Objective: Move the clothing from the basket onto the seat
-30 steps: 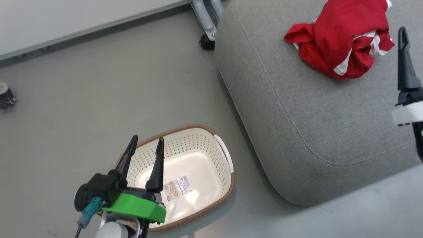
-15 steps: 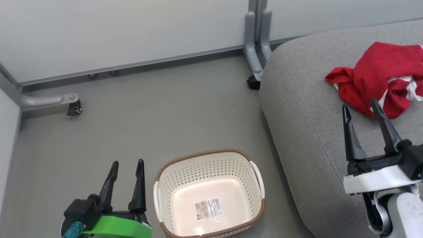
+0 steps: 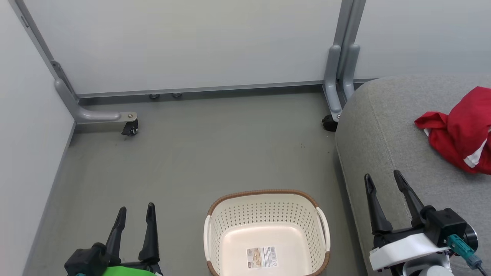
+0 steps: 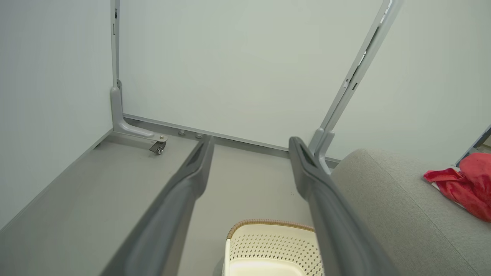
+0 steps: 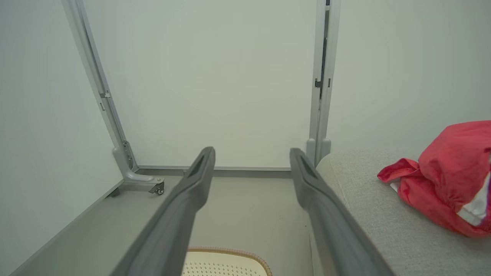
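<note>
The red clothing (image 3: 462, 132) lies crumpled on the grey seat (image 3: 387, 134) at the right edge of the head view; it also lies there as clothing (image 5: 447, 180) on the seat (image 5: 368, 214) and as clothing (image 4: 464, 184). The cream basket (image 3: 266, 230) stands on the floor, bottom centre, with nothing in it but a paper sticker. My left gripper (image 3: 135, 209) hangs open left of the basket. Over the seat's near left edge my right gripper (image 3: 381, 177) is open and holds nothing. Both wrist views look past spread fingers (image 4: 191, 172) (image 5: 195, 180) at the wall.
White partition panels close off the far side and the left. Grey partition feet with castors (image 3: 130, 128) (image 3: 329, 122) stand on the grey floor (image 3: 215, 153). The seat's left side lies close to the basket's right handle.
The head camera has tilted up and swung left, so the whole picture shifted: the seat and clothing slid toward the right edge. Both grippers stay open and now sit low in the picture.
</note>
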You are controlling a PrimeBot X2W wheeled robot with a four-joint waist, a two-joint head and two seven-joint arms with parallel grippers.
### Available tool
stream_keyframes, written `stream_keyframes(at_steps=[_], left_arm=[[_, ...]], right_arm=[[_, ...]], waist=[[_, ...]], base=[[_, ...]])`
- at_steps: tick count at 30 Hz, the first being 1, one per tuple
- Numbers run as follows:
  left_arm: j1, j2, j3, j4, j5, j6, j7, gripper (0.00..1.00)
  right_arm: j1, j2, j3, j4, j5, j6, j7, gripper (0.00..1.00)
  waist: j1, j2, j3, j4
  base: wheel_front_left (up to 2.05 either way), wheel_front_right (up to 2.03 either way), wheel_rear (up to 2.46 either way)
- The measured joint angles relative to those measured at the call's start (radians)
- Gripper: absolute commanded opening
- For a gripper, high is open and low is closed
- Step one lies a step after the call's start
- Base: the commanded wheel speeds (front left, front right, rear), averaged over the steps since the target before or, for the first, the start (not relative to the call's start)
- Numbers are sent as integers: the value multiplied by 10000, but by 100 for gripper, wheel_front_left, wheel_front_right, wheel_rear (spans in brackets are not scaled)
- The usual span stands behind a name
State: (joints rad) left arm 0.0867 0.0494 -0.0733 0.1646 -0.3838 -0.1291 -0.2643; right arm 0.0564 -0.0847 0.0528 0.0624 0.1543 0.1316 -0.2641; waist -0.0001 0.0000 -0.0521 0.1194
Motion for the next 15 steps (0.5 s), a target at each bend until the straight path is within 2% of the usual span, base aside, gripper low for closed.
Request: stream_keyframes(at_steps=[15], left_arm=[[56,-2,171,-23,374,0,0,100]], right_arm=[[-31,136,-56,291,-272,0,0,100]], waist=[[1,0,-69,-219]], base=[[0,0,0]])
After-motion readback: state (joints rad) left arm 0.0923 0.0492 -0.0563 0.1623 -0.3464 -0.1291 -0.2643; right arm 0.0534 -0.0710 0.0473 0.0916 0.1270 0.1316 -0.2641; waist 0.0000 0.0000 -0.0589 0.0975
